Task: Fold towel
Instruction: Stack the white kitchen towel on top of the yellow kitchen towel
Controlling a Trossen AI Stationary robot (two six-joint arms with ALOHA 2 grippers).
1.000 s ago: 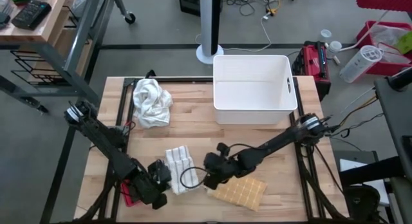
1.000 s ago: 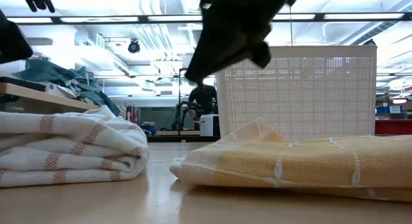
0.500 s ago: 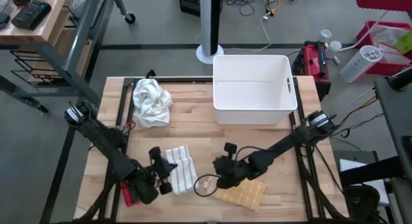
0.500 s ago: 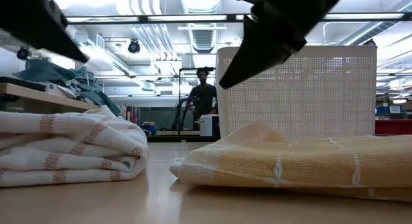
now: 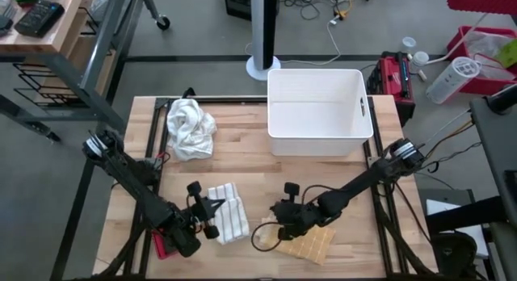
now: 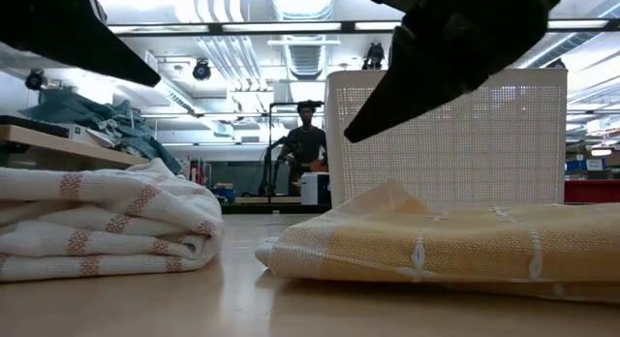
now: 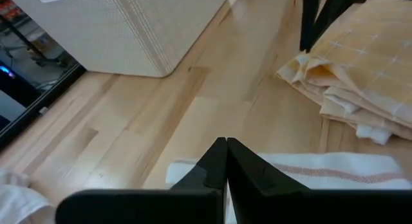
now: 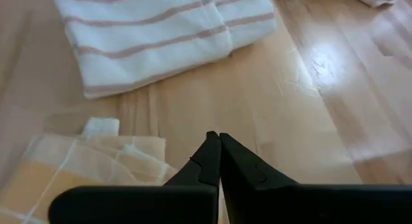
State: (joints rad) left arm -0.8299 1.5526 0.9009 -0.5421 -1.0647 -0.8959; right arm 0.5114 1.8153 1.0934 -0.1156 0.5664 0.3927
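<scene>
Fingers of the left gripper (image 7: pixel 225 161) are pressed together, empty, well above the striped towel (image 5: pixel 226 215)'s left edge. The right gripper (image 8: pixel 214 154) is likewise closed on nothing, over the yellow towel (image 5: pixel 305 242)'s corner. Bare table (image 5: pixel 246 172) is left between both folded towels; the white bin (image 5: pixel 317 111) and a crumpled white towel (image 5: pixel 190 127) are seen farther off.

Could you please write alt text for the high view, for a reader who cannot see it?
Two dark arms lean over a wooden table, grippers shut: the left gripper above a folded striped towel, the right gripper beside a folded yellow towel. Behind sit a crumpled white towel and white bin.
</scene>
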